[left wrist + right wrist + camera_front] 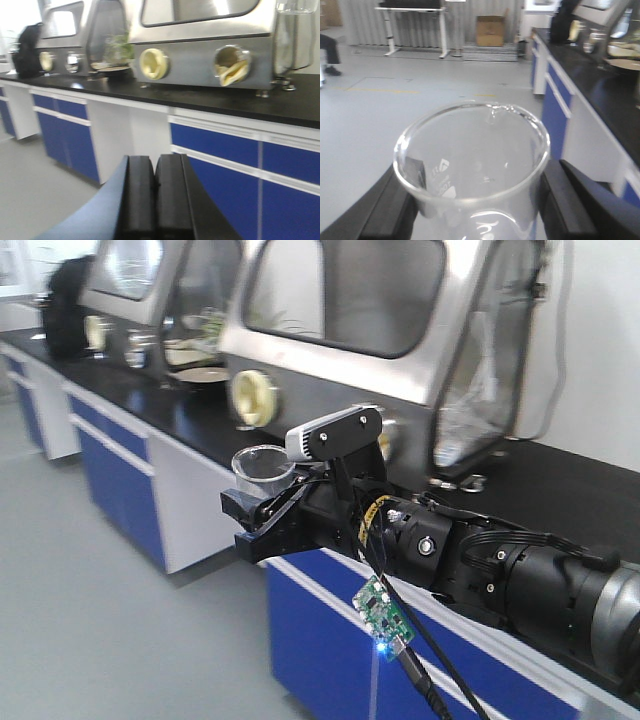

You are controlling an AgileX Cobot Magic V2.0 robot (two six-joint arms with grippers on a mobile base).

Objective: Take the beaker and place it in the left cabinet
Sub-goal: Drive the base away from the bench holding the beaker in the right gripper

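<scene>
- The beaker (470,165) is in the air, upright and mouth up. It is pinched between the two black fingers of the right gripper (476,212), which press on the glass wall at 9 and 3 o'clock, below the rim.
- The left gripper (156,200) is clamped flat on itself with nothing between its fingers. It hangs low in front of the blue cupboard doors (220,150).
- The left cabinet shows in no view, so I judge the step in hand to be the carry toward it. The placing is not yet done.
- To do it well, hold the glass level and move slowly, since smooth glass can slip between hard pads. Swing toward the shelf only once it is in sight.
- In the right wrist view, the black counter (600,85) runs off at 2 o'clock from the beaker. A cardboard box (489,31) stands far off at 12 o'clock, and grey floor (395,115) lies at 10 o'clock.
- In the front view, the steel glove box (340,350) stands on the counter at 12 o'clock from the beaker. It looks well clear of the rim for now.
- A circuit board (378,618) and its cable dangle under the arm at 5 o'clock from the beaker. They could snag on a shelf edge.
</scene>
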